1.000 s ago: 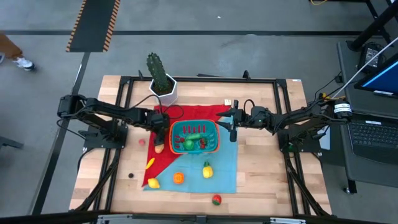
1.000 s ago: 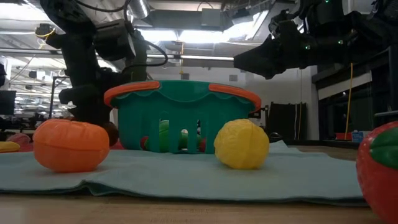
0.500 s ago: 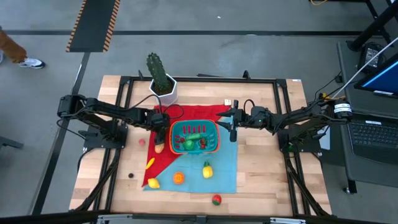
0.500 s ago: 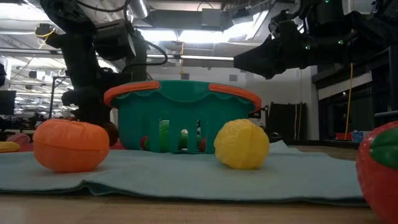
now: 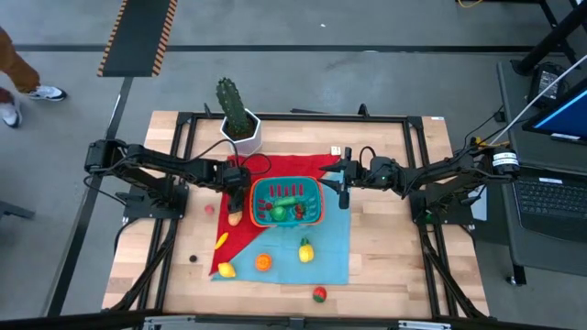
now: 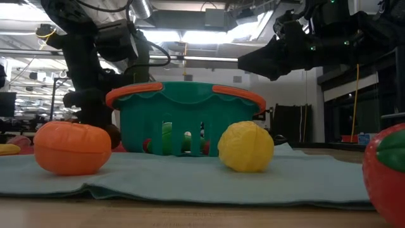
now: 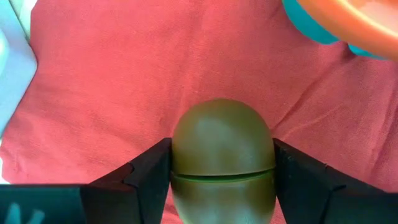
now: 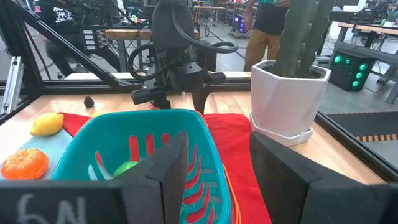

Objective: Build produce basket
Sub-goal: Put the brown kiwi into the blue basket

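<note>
The teal basket (image 5: 287, 182) with an orange-red rim stands on a red and blue cloth mid-table, with green and red produce inside. More produce lies around it: an orange (image 5: 263, 261), yellow pieces (image 5: 305, 249) (image 5: 226, 269), and a red piece (image 5: 318, 294). My left gripper (image 5: 236, 197) points steeply down just left of the basket, shut on a brown-green egg-shaped fruit (image 7: 222, 155) on the red cloth. My right gripper (image 8: 217, 168) is level above the basket's right rim, open with nothing between its fingers. My left gripper pinches the brown fruit between its two fingers, one on each side (image 7: 180, 158) at the widest part. The fingers (image 7: 140, 177) come from above, slanting down. The fruit rests on the red cloth (image 7: 124, 81), close to the basket's left wall.
A white pot with a cactus (image 5: 240, 124) stands at the far side, left of the basket. A yellow banana-like piece (image 5: 221, 240), a small pink piece (image 5: 209, 209) and a small dark piece (image 5: 193, 258) lie on the left. A person's legs (image 8: 264, 31) show beyond the table.
</note>
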